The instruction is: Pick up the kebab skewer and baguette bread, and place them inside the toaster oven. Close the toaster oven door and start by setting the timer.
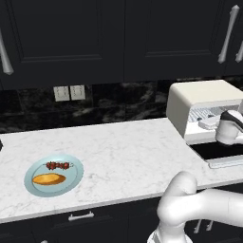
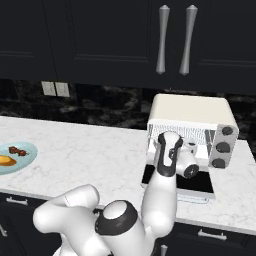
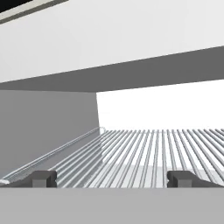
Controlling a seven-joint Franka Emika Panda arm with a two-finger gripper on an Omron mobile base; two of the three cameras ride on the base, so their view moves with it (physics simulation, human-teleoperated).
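A: White marble counter, near to far: where do the task's things lie relative to the gripper?

B: The pale blue plate sits near the front edge at far left. On it the baguette bread lies nearer and the kebab skewer just behind it, both with long axes running left to right. The gripper is well apart from them, at the right, at the mouth of the toaster oven.

A: State of the hand?

B: Fingertips spread wide and empty, pointing in over the wire rack. The toaster oven door lies folded down flat toward the near side.

A: Implication for the next move?

B: Probably a long withdrawal leftward and nearer, since both foods remain unplaced.
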